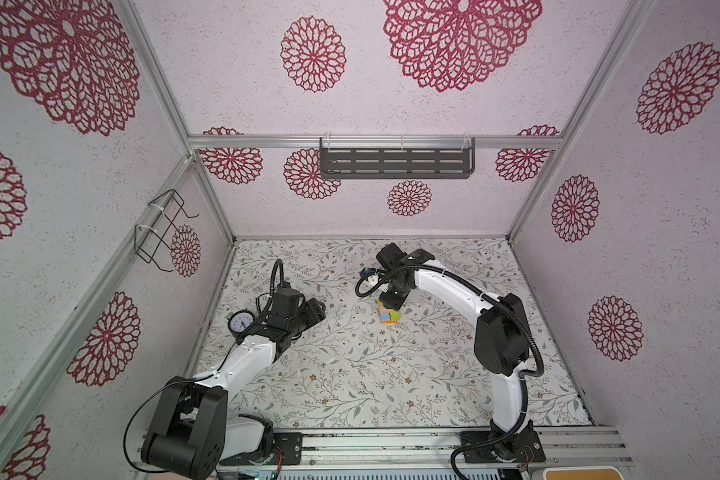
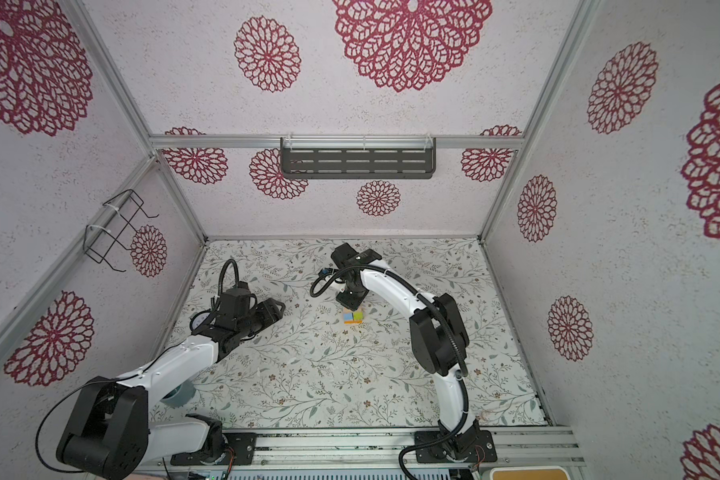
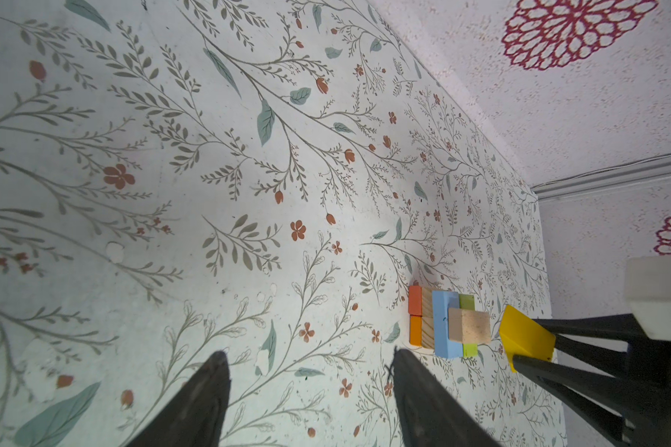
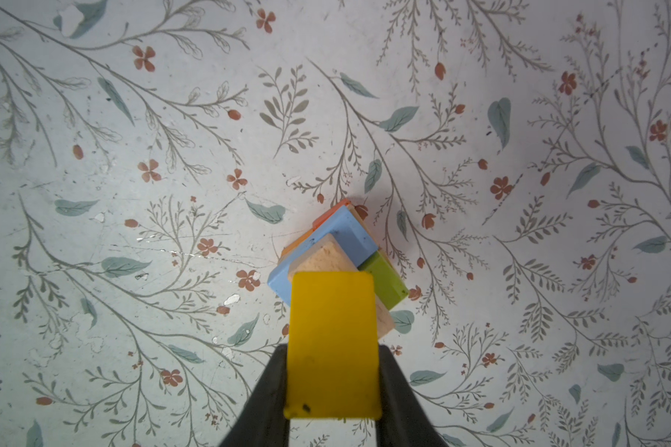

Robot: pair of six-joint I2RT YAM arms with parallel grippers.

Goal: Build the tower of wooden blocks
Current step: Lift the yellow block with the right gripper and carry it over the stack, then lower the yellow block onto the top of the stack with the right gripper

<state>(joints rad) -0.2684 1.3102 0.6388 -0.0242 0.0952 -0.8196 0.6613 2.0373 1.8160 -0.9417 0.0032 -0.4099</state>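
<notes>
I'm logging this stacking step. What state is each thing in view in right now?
tower, standing upright, untouched.
tan block, topmost on the tower, uncovered.
yellow block, held just above the tan block, not touching it.
right claw, shut on the yellow block.
left claw, open, empty, away from the tower.
clock, face showing, partly hidden.

Your left arm [image 1: 248,357] and right arm [image 1: 441,286] have white shells, black joints, ribbed black cable [image 1: 272,279] outside, and black tapered fingers [image 3: 206,402].
</notes>
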